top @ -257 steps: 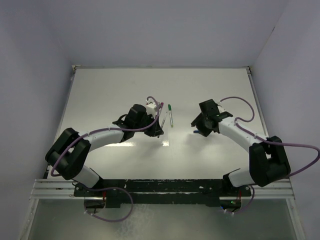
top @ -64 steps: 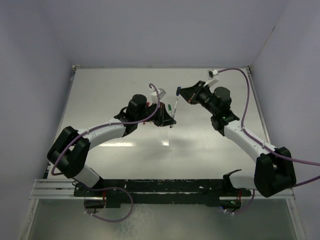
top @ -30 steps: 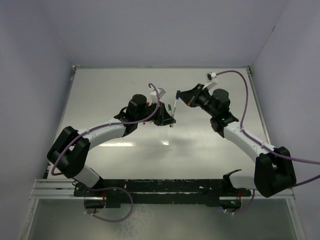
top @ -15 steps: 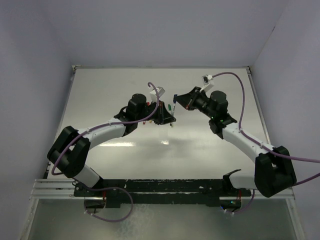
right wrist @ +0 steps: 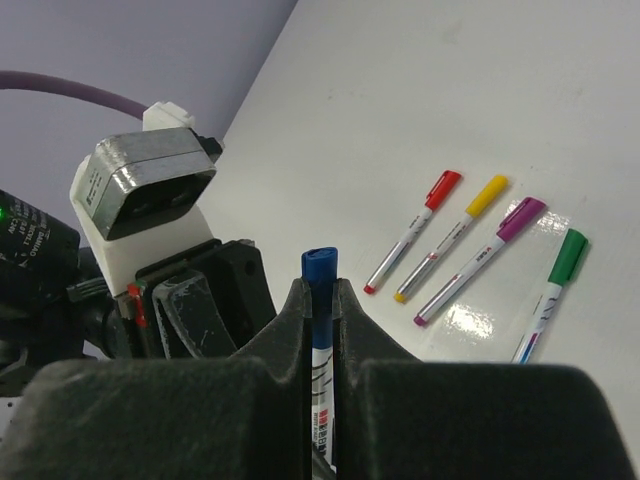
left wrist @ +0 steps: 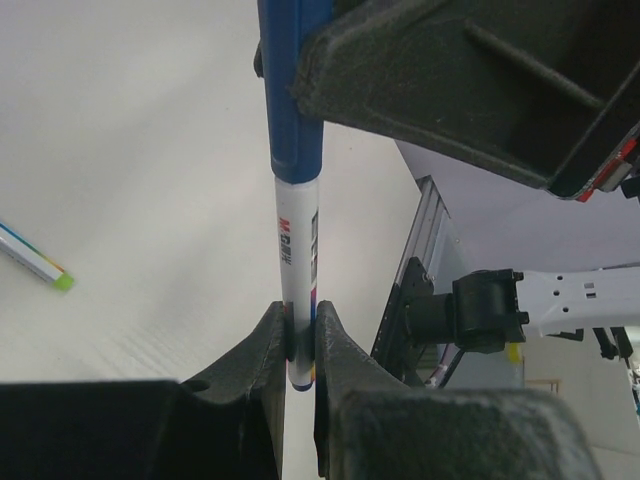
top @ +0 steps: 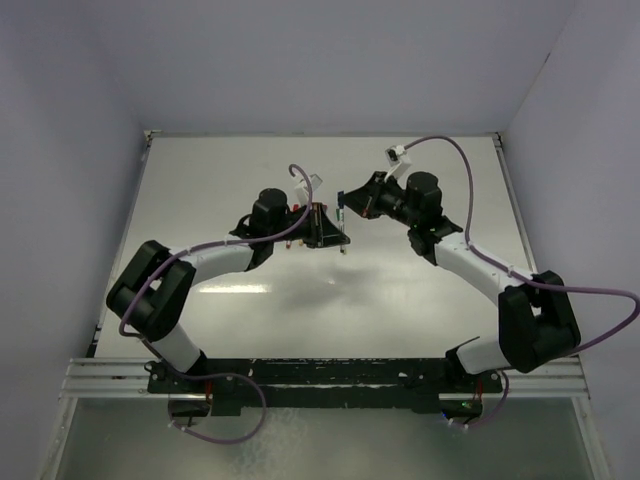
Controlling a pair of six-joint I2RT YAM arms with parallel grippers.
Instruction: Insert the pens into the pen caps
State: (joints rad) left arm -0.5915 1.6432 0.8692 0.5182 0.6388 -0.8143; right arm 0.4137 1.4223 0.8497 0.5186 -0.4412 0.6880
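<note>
You hold the blue pen (left wrist: 298, 260) between both arms, above the worktop (left wrist: 130, 150). Your left fingers (left wrist: 262, 352) stand narrow and pinch the white barrel near its lower end, one finger on each side, so the pen looks almost upright in the left wrist view. The blue cap (left wrist: 293, 90) sits at the other end of the barrel and its edge meets the white part; how deep it is seated, I cannot tell. Your right fingers (right wrist: 292, 325) are closed almost fully on this cap, and only its end shows above them in the right wrist view. In the top view the two wrists come together near the middle of the worktop, a little toward the far side, and they are very close to each other. Four other pens lie on the worktop just beside the arms, side by side but apart, each one with its cap on: the red pen (right wrist: 412, 245), the yellow pen (right wrist: 450, 238), the purple pen (right wrist: 480, 260) and the green pen (right wrist: 548, 295).
</note>
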